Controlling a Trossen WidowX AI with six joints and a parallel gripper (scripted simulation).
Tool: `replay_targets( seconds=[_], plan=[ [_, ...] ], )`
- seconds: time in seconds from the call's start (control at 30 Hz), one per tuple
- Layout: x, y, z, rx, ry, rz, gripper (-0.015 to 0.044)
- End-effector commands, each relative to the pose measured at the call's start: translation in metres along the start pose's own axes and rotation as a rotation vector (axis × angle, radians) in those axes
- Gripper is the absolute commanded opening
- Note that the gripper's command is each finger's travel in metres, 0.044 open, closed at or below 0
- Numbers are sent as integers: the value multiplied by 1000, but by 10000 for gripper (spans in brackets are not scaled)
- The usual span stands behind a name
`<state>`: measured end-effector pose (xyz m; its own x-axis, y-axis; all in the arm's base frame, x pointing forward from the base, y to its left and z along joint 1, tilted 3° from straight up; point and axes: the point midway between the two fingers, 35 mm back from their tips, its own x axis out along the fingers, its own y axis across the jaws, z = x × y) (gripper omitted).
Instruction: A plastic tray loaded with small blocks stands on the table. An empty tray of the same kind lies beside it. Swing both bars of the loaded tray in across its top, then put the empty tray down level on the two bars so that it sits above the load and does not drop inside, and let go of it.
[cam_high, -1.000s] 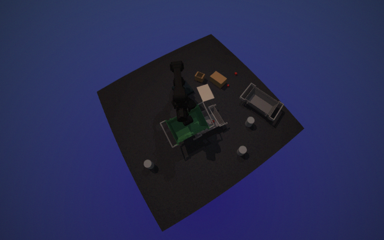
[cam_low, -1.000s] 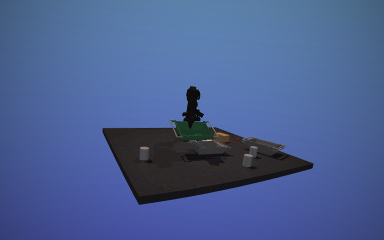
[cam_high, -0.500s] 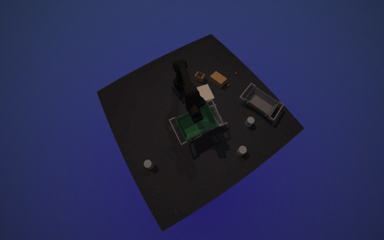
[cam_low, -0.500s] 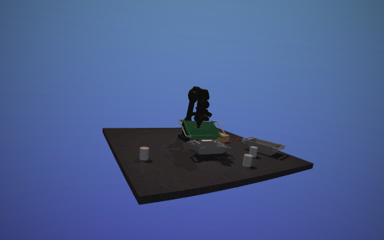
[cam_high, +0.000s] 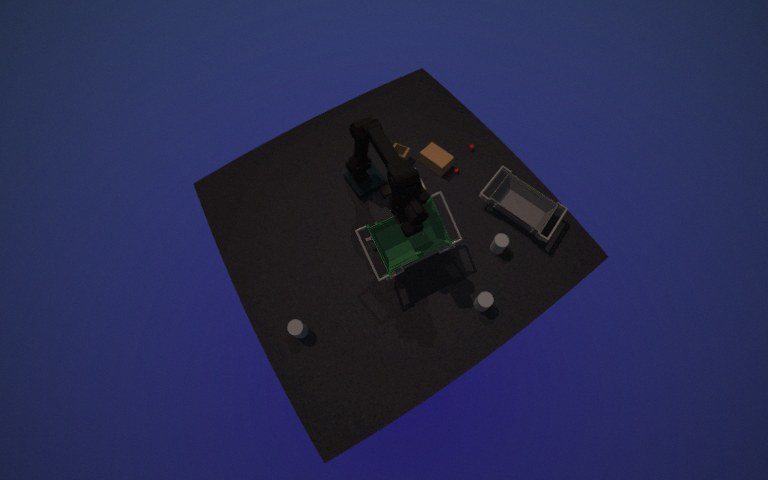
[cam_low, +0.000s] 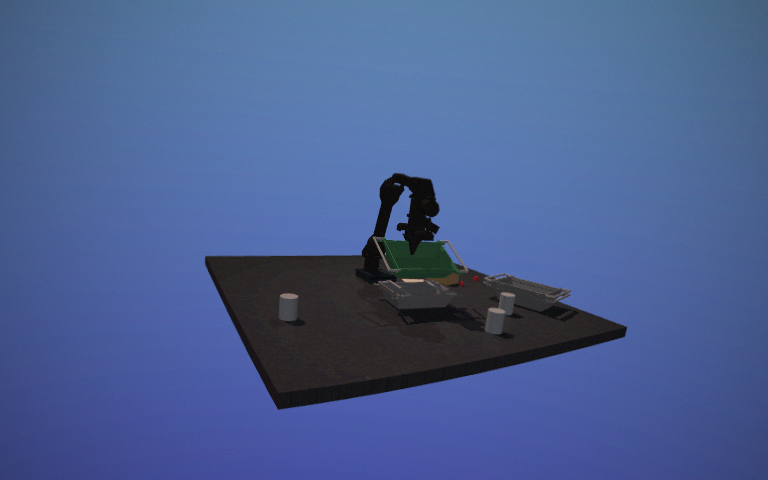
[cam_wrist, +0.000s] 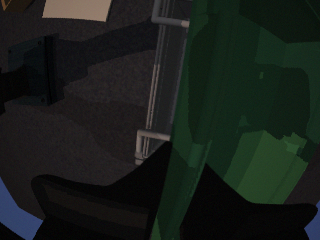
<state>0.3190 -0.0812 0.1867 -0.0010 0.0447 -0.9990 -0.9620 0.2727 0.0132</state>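
My gripper (cam_low: 414, 251) (cam_wrist: 175, 148) is shut on the long side wall of the empty green tray (cam_high: 403, 254) (cam_low: 433, 263) (cam_wrist: 260, 175). The green tray hangs in the air, tilted with its inside facing the exterior camera. Its own wire bars (cam_high: 369, 255) (cam_low: 456, 255) stick out at its ends. The loaded grey tray (cam_low: 424, 300) stands on the table below it and shows beside the green wall in the wrist view (cam_wrist: 174, 70). Its bars (cam_wrist: 154, 133) seem to lie inward across its top near the ends, partly hidden. Its blocks are hidden. I cannot tell the gap between the trays.
Another grey tray (cam_high: 523, 206) (cam_low: 523, 292) stands at the right. Two white cylinders (cam_high: 500, 243) (cam_high: 484, 301) stand between it and the front, a third (cam_high: 296, 328) (cam_low: 288, 307) at the left. An orange block (cam_high: 436, 158), a small orange box (cam_high: 402, 151) and two red cubes (cam_high: 471, 147) (cam_high: 456, 170) lie behind.
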Motion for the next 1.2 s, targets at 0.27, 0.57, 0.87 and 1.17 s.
replay_targets(
  seconds=[0.27,0.57,0.87,1.17],
  plan=[
    [-11,0,18,8,-7,-33,0],
    [-11,0,18,8,-7,-33,0],
    [-11,0,18,8,-7,-33,0],
    [-11,-2,19,8,-7,-33,0]
  ],
)
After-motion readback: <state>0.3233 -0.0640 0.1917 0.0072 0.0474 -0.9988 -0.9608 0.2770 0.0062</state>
